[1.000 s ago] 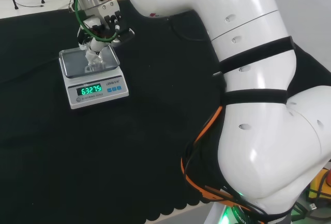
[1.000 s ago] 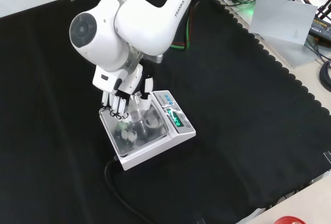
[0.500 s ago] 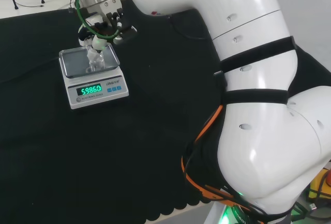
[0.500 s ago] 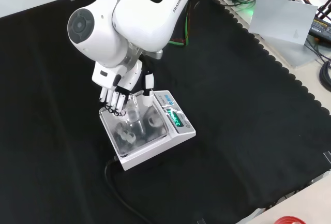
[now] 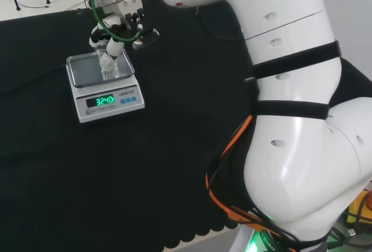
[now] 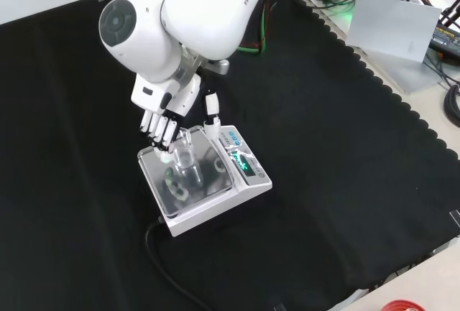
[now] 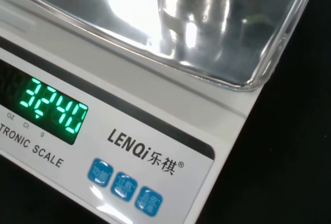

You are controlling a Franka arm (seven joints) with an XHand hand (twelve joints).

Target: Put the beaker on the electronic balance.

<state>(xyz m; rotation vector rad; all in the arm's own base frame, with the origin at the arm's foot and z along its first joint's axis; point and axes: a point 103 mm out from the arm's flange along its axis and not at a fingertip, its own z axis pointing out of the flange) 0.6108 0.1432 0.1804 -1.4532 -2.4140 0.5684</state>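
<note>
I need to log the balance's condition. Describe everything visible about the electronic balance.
The electronic balance is a white, box-shaped scale with a shiny metal weighing pan on top and a sloped front panel carrying a lit green display and small blue buttons. It sits flat on the black cloth. A clear glass beaker stands upright on the pan. The hand hovers just above it with its fingers relaxed. A dark cable lies on the cloth beside the balance.
</note>
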